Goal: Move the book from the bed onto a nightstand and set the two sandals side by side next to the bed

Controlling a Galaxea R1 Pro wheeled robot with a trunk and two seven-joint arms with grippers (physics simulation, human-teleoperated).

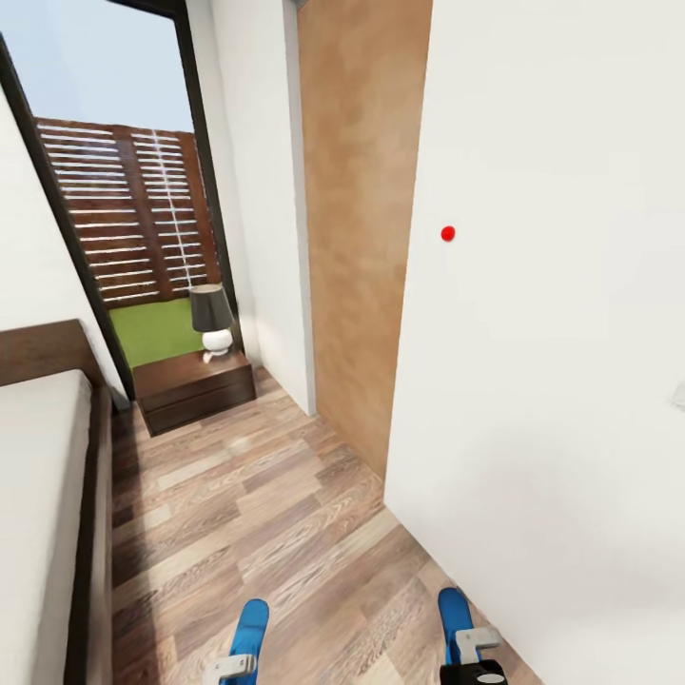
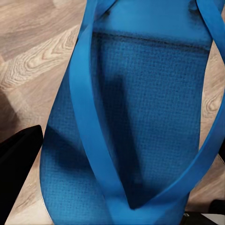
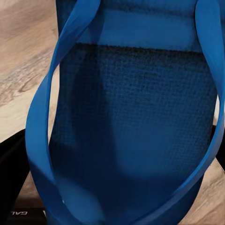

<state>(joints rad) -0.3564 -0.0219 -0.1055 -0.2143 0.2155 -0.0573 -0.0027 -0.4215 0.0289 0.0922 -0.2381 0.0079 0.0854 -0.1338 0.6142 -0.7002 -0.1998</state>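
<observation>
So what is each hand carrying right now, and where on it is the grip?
Each carries one blue sandal: left hand the left sandal, right hand the right sandal. Both appear gripped at the near end; the exact contact is hidden.

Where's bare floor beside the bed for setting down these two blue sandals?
The wood-plank floor is bare between the grey-mattress bed's dark frame and the white wall, up to the dark brown nightstand carrying a black-shaded lamp. It narrows by the tan wall panel. Each pincer holds a blue flip-flop sandal.
</observation>
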